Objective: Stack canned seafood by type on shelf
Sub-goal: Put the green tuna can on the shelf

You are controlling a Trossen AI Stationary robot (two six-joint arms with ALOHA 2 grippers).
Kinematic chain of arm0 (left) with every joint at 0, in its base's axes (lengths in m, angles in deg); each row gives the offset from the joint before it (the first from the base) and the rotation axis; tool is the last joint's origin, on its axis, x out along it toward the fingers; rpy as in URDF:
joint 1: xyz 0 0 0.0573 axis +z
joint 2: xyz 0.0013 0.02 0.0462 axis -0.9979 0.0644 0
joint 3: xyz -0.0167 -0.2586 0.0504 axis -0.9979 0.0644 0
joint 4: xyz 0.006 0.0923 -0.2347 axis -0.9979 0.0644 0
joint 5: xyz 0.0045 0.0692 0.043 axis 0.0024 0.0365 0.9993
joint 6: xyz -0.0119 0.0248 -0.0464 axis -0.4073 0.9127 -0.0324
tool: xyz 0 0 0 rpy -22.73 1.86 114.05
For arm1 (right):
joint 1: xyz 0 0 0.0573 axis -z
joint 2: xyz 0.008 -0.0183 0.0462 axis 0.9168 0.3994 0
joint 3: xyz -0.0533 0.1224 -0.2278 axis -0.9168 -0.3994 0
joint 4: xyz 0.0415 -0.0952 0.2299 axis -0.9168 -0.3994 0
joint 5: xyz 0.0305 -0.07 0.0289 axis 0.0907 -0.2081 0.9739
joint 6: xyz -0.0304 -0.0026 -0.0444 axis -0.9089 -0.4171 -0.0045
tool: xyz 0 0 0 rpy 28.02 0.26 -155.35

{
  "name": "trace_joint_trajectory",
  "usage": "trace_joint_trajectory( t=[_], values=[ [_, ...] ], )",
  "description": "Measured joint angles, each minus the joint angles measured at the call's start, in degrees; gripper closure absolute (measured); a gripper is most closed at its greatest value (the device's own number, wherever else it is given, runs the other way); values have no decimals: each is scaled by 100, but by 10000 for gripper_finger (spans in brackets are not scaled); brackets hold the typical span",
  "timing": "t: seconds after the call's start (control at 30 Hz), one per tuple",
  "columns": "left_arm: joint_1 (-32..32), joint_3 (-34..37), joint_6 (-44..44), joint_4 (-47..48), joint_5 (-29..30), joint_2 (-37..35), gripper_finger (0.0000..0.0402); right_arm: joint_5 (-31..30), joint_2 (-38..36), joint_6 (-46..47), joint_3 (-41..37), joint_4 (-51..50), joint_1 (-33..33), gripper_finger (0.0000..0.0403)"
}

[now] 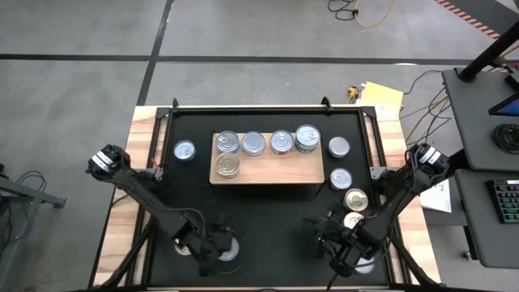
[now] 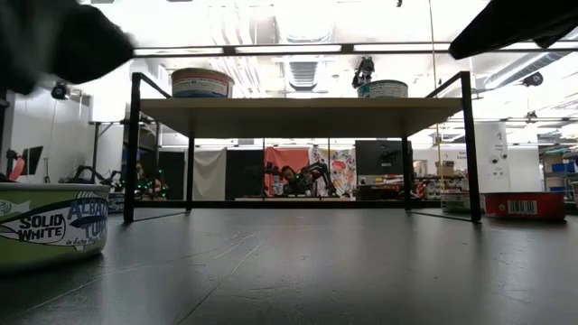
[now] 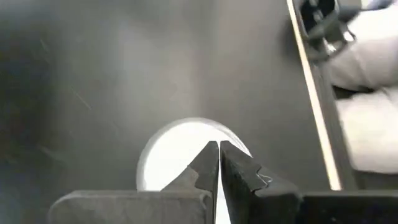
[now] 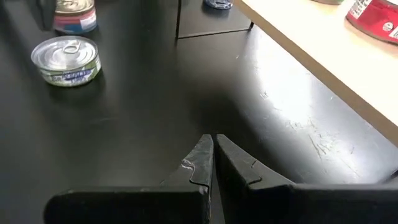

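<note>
High view, nearest edge first: the left gripper sits low over the black mat at the near left, jaws clenched on nothing, their tips poised above a silver-lidded tin standing on the mat beneath them (whether they touch the lid cannot be told). The right gripper is at the near right, jaws likewise pressed together and empty, over bare mat. Just beyond the right arm, two gold-lidded tins stand along the mat's right side, then a silver tin with a reddish label and another silver tin farther back. The shelf, a light-wood board, stands mid-mat; it carries one gold-lidded tin at its near left and a far row of four silver tins. One more tin stands on the mat left of the shelf. The wooden tabletop borders the mat.
</note>
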Motion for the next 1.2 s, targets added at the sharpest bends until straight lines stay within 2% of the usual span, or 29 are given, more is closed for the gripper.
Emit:
trace_joint_trajectory(
  t=[0.27, 0.4, 0.57, 1.03, 1.2],
  values=[
    [-516, 0, -907, 472, -113, -4, 401, 794, 0, -1133, -216, 1223, 488, 394],
    [-617, 0, -1159, 479, -104, 2, 401, 1021, 0, -1881, -413, 2162, 640, 394],
    [-685, 0, -1251, 478, -103, 7, 401, 1177, 0, -2344, -660, 2941, 798, 394],
    [-944, 3, -1741, 212, -258, 170, 401, 1179, 0, -2410, -879, 3113, 841, 394],
    [-1133, -380, -1810, 819, -248, 122, 401, 1133, 0, -2700, -879, 3100, 878, 394]
  ],
)
